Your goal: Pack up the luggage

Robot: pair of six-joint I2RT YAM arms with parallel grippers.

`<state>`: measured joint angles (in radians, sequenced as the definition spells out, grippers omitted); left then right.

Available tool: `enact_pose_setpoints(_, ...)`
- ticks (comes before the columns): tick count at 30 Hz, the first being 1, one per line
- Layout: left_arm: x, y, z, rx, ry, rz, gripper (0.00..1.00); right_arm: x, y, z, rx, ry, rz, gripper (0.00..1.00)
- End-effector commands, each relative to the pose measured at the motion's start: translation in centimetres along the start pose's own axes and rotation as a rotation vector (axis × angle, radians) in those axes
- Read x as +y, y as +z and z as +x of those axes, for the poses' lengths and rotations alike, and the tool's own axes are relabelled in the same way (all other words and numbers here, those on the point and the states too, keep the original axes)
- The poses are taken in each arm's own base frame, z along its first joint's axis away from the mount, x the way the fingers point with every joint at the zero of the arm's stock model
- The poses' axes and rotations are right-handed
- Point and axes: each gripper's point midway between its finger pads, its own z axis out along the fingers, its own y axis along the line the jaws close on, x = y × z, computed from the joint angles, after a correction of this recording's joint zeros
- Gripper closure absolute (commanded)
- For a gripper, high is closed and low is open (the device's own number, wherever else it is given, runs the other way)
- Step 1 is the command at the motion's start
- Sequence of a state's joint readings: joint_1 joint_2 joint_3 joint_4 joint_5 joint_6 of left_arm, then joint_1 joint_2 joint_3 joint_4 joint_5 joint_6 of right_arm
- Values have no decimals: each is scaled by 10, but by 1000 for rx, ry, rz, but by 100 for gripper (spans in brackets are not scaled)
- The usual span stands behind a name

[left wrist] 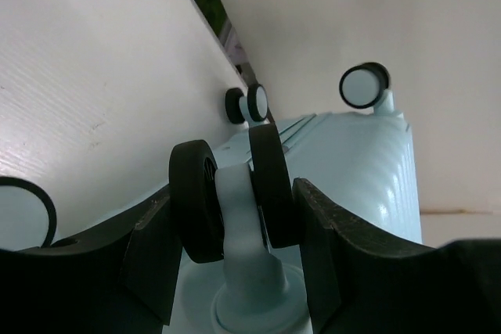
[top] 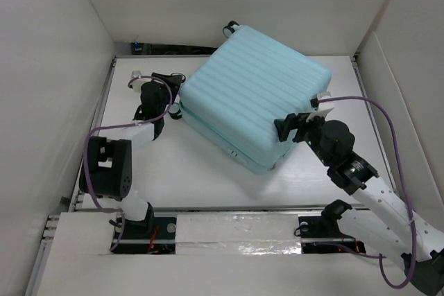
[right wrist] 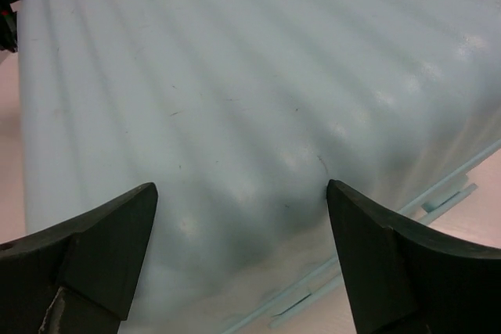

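The luggage, a pale aqua hard-shell case with ribbed sides, lies closed and flat on the white counter, turned at an angle so that one corner points toward the back wall, where a small black-and-white wheel juts out. At the case's left corner the left pincer is clamped on a spinner wheel, whose twin black discs sit squeezed between the two dark fingers in the left wrist view; two more wheels show farther along the same end of the case. At the opposite, right-hand corner the right pincer is spread wide and holds nothing, its fingers parted over the ribbed top shell near the seam, as seen from the right wrist.
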<state>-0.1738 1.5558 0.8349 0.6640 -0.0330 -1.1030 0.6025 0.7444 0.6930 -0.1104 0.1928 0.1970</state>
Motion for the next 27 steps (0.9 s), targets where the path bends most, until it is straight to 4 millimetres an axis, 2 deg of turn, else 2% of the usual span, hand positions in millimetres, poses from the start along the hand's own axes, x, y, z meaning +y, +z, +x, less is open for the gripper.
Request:
enact_pose_setpoints(1, -171, -73, 43, 189, 51, 642, 100, 30, 6, 26, 98, -29, -175, 10)
enact_pose_setpoints(2, -211, -112, 39, 170, 81, 732, 100, 31, 8, 22, 84, -31, -178, 14)
enact_pose_setpoints(3, -225, -125, 30, 126, 127, 729, 100, 32, 11, 21, 87, -33, -177, 22)
enact_pose_setpoints(4, -227, -123, 11, 18, 223, 648, 100, 33, 13, 19, 87, -34, -177, 22)
enact_pose_setpoints(5, -242, -147, -8, -40, 236, 681, 100, 31, 16, 17, 87, -48, -168, 21)
enact_pose_setpoints(6, -240, -153, -25, -86, 241, 678, 100, 33, 18, 8, 73, -50, -171, 17)
enact_pose_setpoints(7, -230, -158, -25, -77, 242, 668, 100, 29, 26, 6, 73, -47, -154, 14)
enact_pose_setpoints(8, -234, -180, -35, -107, 231, 695, 100, 27, 31, 4, 71, -46, -166, 11)
enact_pose_setpoints(9, -231, -189, -37, -120, 227, 700, 100, 27, 36, -4, 58, -43, -172, 5)
enact_pose_setpoints(11, -210, -201, -29, -120, 212, 685, 100, 24, 48, -2, 79, -33, -187, 2)
enact_pose_setpoints(12, -206, -201, -25, -116, 209, 683, 100, 21, 51, -5, 77, -30, -190, 1)
enact_pose_setpoints(13, -200, -197, -22, -105, 213, 663, 100, 27, 50, -10, 75, -28, -216, 0)
enact_pose_setpoints(16, -195, -180, -23, -85, 230, 634, 100, 32, 41, -21, 53, -28, -230, 1)
enact_pose_setpoints(18, -186, -167, -20, -85, 240, 593, 100, 27, 31, -31, 17, -24, -201, 3)
enact_pose_setpoints(21, -173, -154, -16, -75, 240, 549, 100, 24, 16, -34, 11, -38, -182, 3)
enact_pose_setpoints(23, -158, -143, -11, -46, 232, 517, 100, 20, 9, -28, 37, -50, -166, 3)
enact_pose_setpoints(25, -144, -138, -10, -32, 205, 497, 100, 17, -2, -28, 29, -52, -158, 10)
enact_pose_setpoints(26, -128, -133, -2, -9, 198, 467, 100, 14, -6, -28, 19, -41, -143, 15)
enact_pose_setpoints(27, -120, -131, -4, -16, 194, 452, 100, 9, -9, -21, 24, -33, -122, 23)
